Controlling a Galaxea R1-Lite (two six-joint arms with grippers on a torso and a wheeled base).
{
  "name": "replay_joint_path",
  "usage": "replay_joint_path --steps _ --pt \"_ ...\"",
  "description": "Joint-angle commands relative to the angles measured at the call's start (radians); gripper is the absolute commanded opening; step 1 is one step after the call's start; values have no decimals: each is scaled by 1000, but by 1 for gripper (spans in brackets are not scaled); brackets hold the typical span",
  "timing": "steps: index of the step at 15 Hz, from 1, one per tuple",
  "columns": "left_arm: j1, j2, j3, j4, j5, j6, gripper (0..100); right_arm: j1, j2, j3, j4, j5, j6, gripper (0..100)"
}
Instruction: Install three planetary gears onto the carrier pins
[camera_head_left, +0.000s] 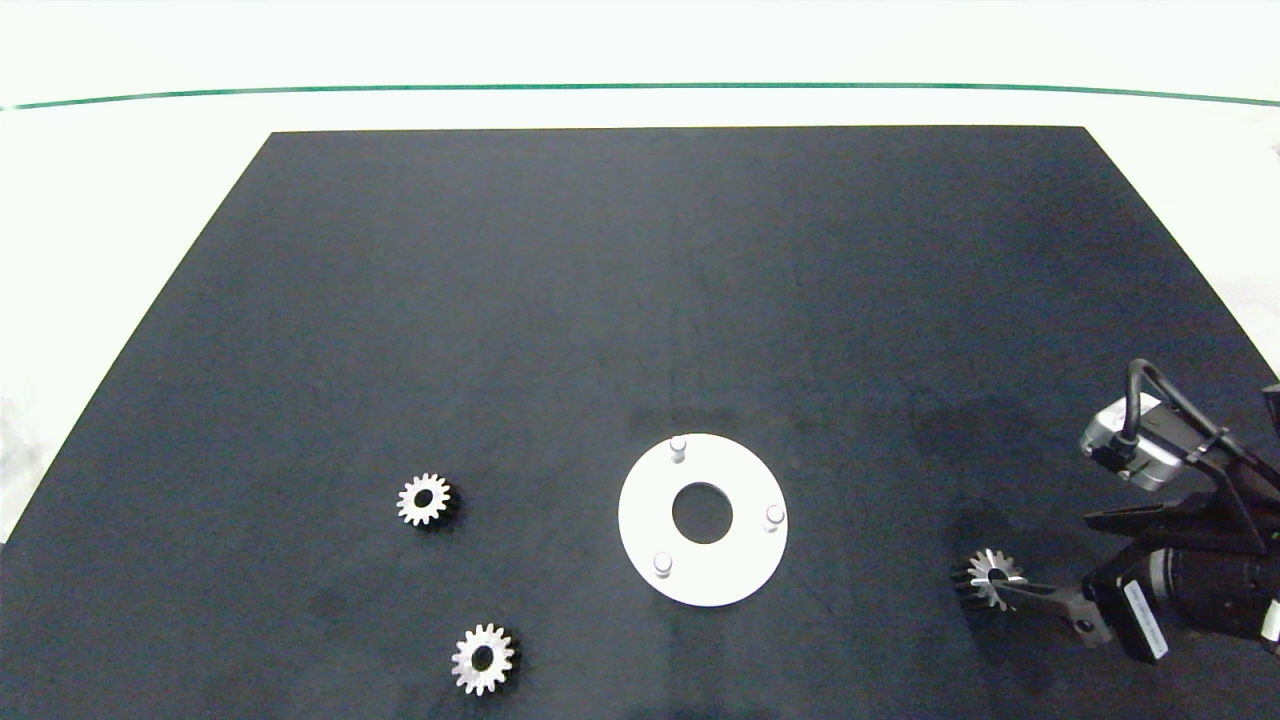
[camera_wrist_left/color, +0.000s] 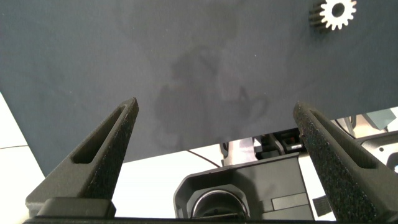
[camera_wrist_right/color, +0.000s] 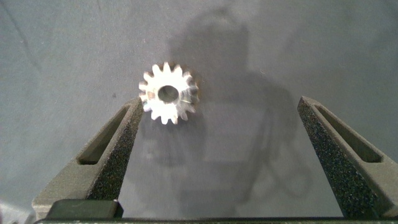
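Observation:
A white disc (camera_head_left: 650, 515) lies on the black mat with three bare carrier pins (camera_head_left: 678, 447) (camera_head_left: 774, 516) (camera_head_left: 662, 563) standing on it. Two planetary gears (camera_head_left: 424, 499) (camera_head_left: 483, 658) lie flat to the disc's left. A third gear (camera_head_left: 987, 578) (camera_wrist_right/color: 166, 93) sits to the disc's right. My right gripper (camera_head_left: 1035, 560) (camera_wrist_right/color: 219, 102) is open, low over the mat, and the tip of one finger (camera_wrist_right/color: 115, 149) is above that gear. My left gripper (camera_wrist_left/color: 216, 106) is open and holds nothing, hovering at the mat's near edge; a gear (camera_wrist_left/color: 334, 12) shows beyond it.
The black mat (camera_head_left: 640, 280) covers most of the white table, with wide bare room behind the disc. A thin green line (camera_head_left: 640, 86) runs along the far side. The left arm is outside the head view.

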Motion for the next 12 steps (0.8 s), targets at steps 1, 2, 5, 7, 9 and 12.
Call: replay_joint_path --steps 1,2,5,7,9,12 --pt "-3 -1 -5 4 0 1 100 56 47 32 -40 -24 -5 100" --pt "-3 1 -5 6 0 1 100 76 52 31 -41 -28 -4 100" --pt "-17 -1 -6 4 0 1 100 108 66 14 -46 -28 -4 100" --pt "-29 -1 -8 4 0 -2 100 119 83 15 -46 -45 -4 100" --pt "-29 -1 -9 4 -2 -2 100 125 98 17 -46 -62 -4 100" --pt "-28 -1 -8 3 -2 -2 100 132 107 17 -46 -74 -4 99"
